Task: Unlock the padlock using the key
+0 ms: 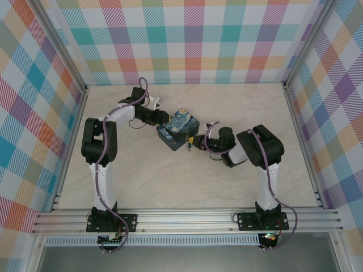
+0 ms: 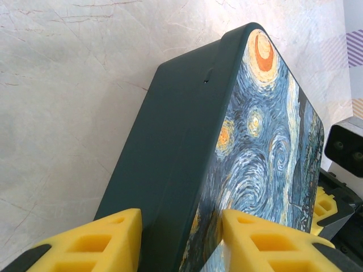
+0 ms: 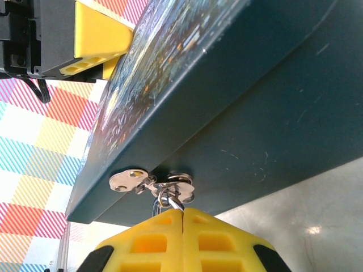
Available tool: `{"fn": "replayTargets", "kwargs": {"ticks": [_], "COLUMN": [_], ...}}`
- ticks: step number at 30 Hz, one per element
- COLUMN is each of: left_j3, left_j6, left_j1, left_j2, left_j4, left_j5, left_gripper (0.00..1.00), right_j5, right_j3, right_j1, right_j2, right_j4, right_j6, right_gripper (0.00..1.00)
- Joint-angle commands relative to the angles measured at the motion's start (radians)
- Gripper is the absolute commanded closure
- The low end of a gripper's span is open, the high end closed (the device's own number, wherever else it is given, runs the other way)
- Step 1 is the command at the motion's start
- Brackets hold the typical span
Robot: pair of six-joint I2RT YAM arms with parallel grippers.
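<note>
Your right gripper [image 3: 182, 213] has its yellow fingers [image 3: 153, 241] closed tip to tip, apparently pinching the thin wire ring of the key [image 3: 177, 186], which lies against the lower edge of the swirl-painted tin [image 3: 266, 113]. Your left gripper [image 2: 181, 241] clamps that tin across its lid and side wall. Expect the key to be light, stiff, slick and apt to swivel, so hold its flat head. The padlock is hard to pick out among the small silver pieces.
</note>
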Motion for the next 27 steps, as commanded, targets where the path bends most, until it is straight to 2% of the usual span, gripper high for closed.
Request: {"fn": "replayTargets", "kwargs": {"ticks": [1,13,18,21,27], "left_j3": [-0.031,-0.145,-0.209,-0.228,-0.225], "left_j6": [0.023,-0.018,-0.051,-0.061,-0.06], "left_j1": [-0.013,-0.038,-0.047,-0.048,-0.048], "left_j2": [0.031,-0.05,-0.094,-0.104,-0.095], "left_j4": [-0.075,-0.003,0.044,0.057,0.055], "left_j5": [-0.142,-0.178,-0.201,-0.207,-0.211], "left_gripper": [0.61,0.61,0.6,0.6,0.6], "right_j5": [0.012,0.189,0.199,0.175,0.124], "right_j3": [-0.001,-0.044,-0.039,-0.034,-0.061], "right_j1": [0.001,0.001,0.001,0.001,-0.008], "right_j2": [-0.027,-0.052,-0.046,-0.058,-0.112], "right_j4": [-0.009,0.048,0.08,0.039,-0.076], "right_j6": [0.006,0.165,0.218,0.192,0.081], "right_gripper": [1.0,1.0,1.0,1.0,0.81]}}
